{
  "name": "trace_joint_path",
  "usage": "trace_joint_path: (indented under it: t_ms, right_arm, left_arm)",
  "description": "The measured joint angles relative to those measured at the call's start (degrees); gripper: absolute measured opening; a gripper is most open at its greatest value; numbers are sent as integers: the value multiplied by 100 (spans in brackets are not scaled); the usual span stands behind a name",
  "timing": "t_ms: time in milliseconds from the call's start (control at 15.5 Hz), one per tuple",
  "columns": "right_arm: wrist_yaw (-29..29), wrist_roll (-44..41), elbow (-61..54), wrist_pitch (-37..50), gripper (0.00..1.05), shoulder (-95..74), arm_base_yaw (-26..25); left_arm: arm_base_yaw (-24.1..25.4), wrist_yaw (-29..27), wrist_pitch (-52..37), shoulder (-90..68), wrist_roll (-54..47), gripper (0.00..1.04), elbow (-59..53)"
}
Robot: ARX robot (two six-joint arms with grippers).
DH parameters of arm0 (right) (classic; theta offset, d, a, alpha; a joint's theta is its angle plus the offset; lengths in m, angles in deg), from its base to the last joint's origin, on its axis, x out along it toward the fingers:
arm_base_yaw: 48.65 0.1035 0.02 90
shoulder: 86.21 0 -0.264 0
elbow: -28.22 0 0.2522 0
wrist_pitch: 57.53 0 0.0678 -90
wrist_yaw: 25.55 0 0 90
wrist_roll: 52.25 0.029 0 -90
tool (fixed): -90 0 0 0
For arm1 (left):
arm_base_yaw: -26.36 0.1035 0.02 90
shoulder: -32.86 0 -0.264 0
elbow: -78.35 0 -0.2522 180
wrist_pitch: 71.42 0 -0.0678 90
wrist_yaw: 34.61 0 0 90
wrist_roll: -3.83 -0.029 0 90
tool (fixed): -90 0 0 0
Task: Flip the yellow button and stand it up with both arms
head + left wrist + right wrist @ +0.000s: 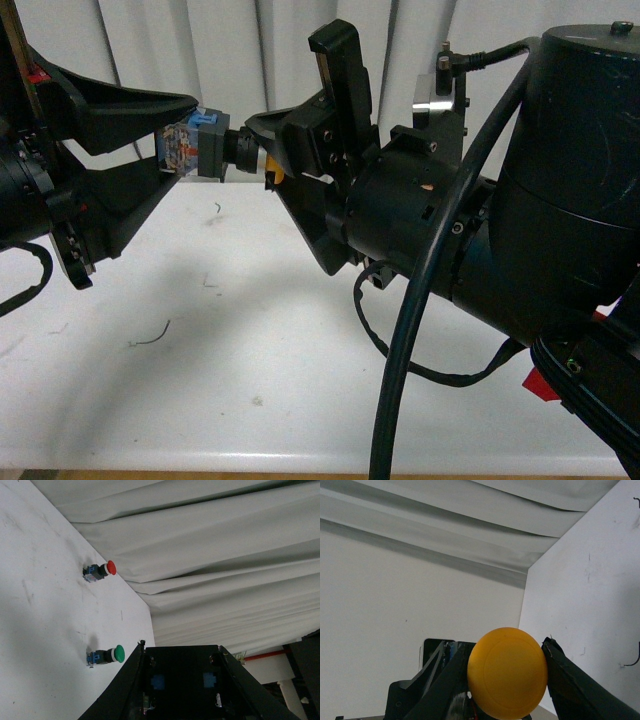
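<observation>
**Both tools hold the yellow button (215, 150) aloft**

The white counter (250, 330) lies below. The right tool (263, 155) is clenched on the yellow cap; the left tool (180, 138) grasps the blue-grey base. The button hangs horizontal between them, left of centre, clear of the counter.

Right arm (570, 180) hogs the whole right side; open room low over the table (250, 380), red button (100, 571) and green button (106, 656) lie by the curtain (225, 545), well apart
</observation>
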Motion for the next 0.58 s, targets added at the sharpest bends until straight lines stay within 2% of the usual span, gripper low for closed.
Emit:
trace_joint_path:
  t_ms: [194, 388, 453, 518, 582]
  right_arm:
    - [0, 50, 7, 7, 37, 0, -4]
    - [7, 85, 15, -2, 37, 0, -72]
    - [7, 83, 17, 39, 36, 0, -125]
    - [2, 85, 20, 37, 36, 0, -197]
    - [4, 85, 20, 37, 36, 0, -205]
  left_arm:
    - [7, 9, 4, -2, 83, 36, 0]
    - [4, 13, 0, -22, 122, 36, 0]
    - [63, 61, 48, -28, 107, 68, 0]
    - [101, 70, 46, -28, 105, 79, -2]
    - [109, 72, 46, -28, 107, 84, -2]
